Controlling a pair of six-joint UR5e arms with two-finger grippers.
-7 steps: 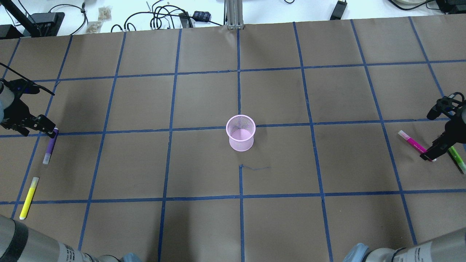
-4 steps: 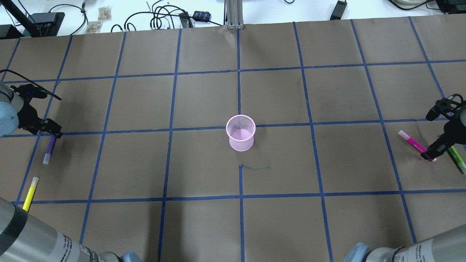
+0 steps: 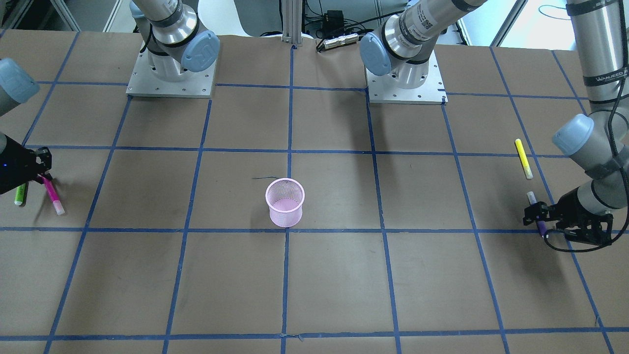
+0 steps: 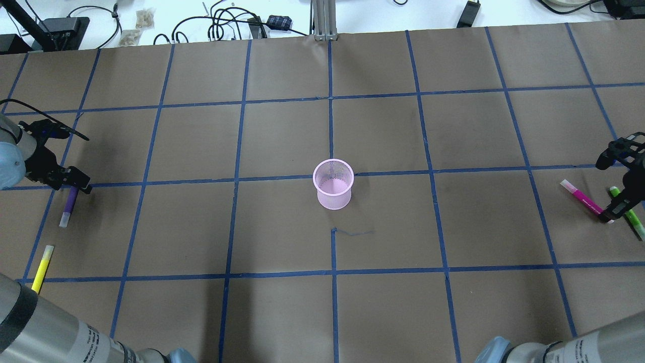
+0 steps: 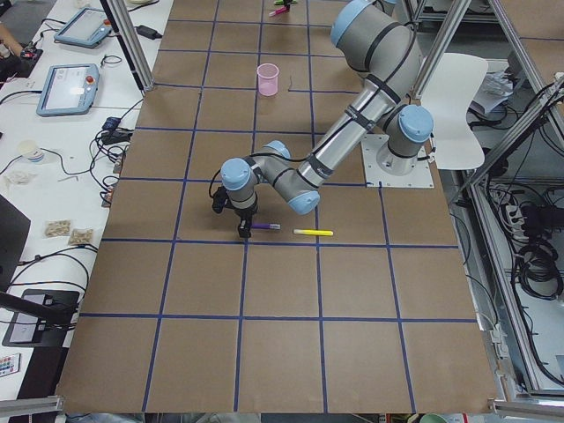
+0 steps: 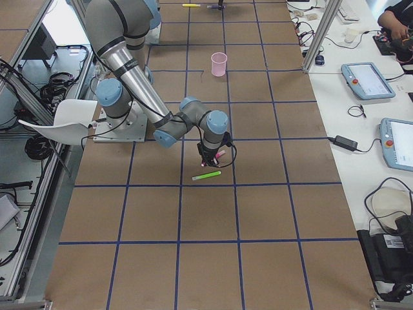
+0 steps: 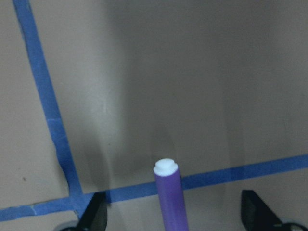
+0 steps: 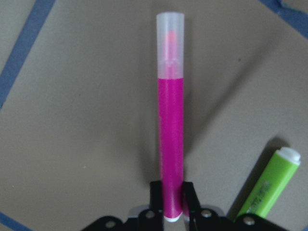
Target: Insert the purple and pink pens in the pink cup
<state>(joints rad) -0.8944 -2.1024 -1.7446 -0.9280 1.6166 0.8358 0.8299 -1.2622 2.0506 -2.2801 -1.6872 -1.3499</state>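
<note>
Jaws of right gripper [image 8: 172, 195] are clamped on pink pen [image 8: 171, 125] by right edge of counter [image 4: 282, 141]; those of left gripper [image 7: 175, 214] are spread wide astride purple pen [image 7: 168, 190], left edge.

The only lettering I can make out is white print on a black band [image 3: 609, 77] around the left arm, reading roughly "WANJEE", with its end cut off. Small white stickers [image 3: 423, 20] on that arm carry print too fine to read.
</note>
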